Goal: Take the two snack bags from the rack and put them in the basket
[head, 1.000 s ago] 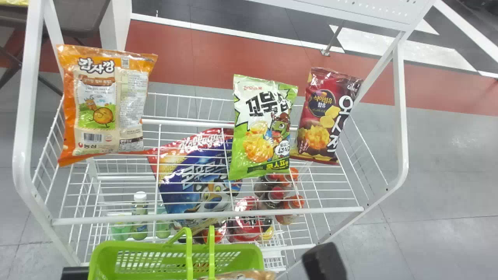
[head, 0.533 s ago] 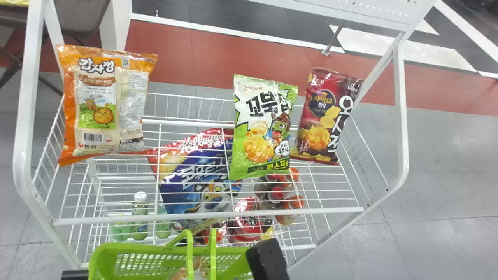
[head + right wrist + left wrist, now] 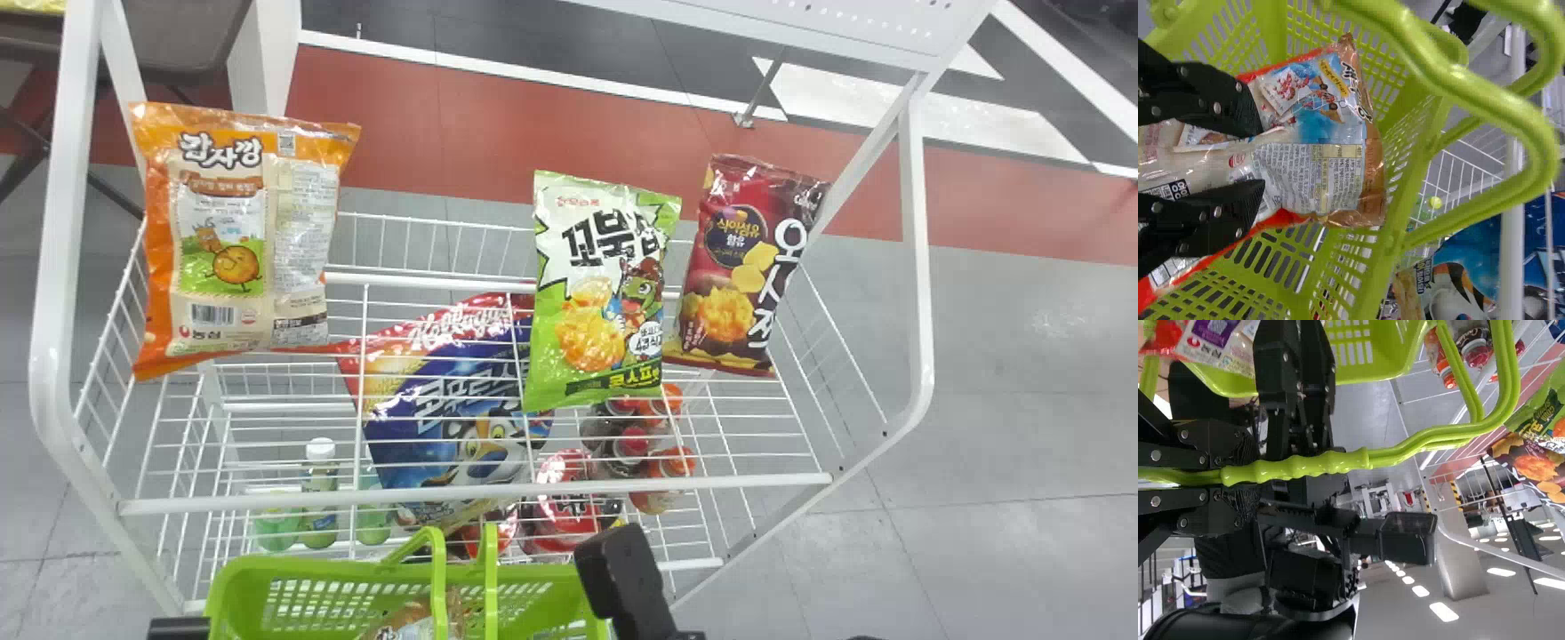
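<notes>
My L gripper (image 3: 178,628), bottom edge of head view: fingers closed on the lime-green round plastic handle (image 3: 1298,465) of the slatted lime-green plastic basket (image 3: 307,563). My R gripper (image 3: 622,578) at basket's R side, fingers opening on a crinkly blue, white & red-edged plastic snack bag (image 3: 1315,167), approx. mid-face. Bag is inside basket mouth, btwn the walls, its brown end out past my fingertips. White wire rack (image 3: 444,284) just beyond basket. Up top, L to R: orange & cream bag (image 3: 240,231), green & white bag (image 3: 596,302), dark-red bag (image 3: 738,267). Lower, seen thru wires: big blue & red bag (image 3: 444,400) w/ white-capped bottle (image 3: 319,498) to its L.
</notes>
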`<state>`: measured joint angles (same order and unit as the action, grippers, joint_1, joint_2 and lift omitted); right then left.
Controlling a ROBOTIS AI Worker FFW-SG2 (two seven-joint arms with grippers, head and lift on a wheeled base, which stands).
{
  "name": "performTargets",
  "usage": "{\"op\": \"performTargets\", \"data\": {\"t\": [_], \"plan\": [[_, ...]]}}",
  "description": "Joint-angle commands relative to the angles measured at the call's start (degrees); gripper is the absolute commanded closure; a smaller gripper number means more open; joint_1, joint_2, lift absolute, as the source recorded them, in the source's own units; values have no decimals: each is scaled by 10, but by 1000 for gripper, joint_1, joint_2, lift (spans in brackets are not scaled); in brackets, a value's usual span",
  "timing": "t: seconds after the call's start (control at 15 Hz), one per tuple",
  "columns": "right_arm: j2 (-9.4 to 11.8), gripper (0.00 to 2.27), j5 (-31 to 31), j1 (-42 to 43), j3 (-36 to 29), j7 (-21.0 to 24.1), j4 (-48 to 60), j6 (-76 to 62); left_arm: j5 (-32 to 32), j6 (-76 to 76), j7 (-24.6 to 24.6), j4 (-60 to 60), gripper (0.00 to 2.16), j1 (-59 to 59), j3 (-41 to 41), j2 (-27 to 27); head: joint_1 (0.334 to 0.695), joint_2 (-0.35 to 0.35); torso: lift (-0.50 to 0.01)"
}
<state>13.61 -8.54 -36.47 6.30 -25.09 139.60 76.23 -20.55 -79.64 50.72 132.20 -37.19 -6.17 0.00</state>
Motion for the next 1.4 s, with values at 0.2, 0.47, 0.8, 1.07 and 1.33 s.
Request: {"op": "performTargets", "data": {"t": [0.2, 0.47, 0.8, 1.07, 1.33], "plan": [[-3, 66, -53, 6, -83, -15, 48, 13, 0, -1, 0, 8, 1534, -4, -2, -1, 695, -350, -10], [-12, 87, -71, 4, -134, -24, 58, -5, 1, -5, -2, 10, 1534, -4, -3, -1, 695, -350, -10], [-43, 97, -49, 4, -159, 22, 37, -339, 3, -3, -2, 10, 1534, -9, -6, -1, 695, -350, -10], [-63, 97, -18, 19, -157, 108, -4, -483, 17, -14, -2, 8, 1534, 3, -18, -1, 695, -350, -10], [-70, 97, 12, 91, -139, 141, -88, -504, 20, -26, -2, 2, 1534, 13, -22, 0, 695, -350, -10]]}}
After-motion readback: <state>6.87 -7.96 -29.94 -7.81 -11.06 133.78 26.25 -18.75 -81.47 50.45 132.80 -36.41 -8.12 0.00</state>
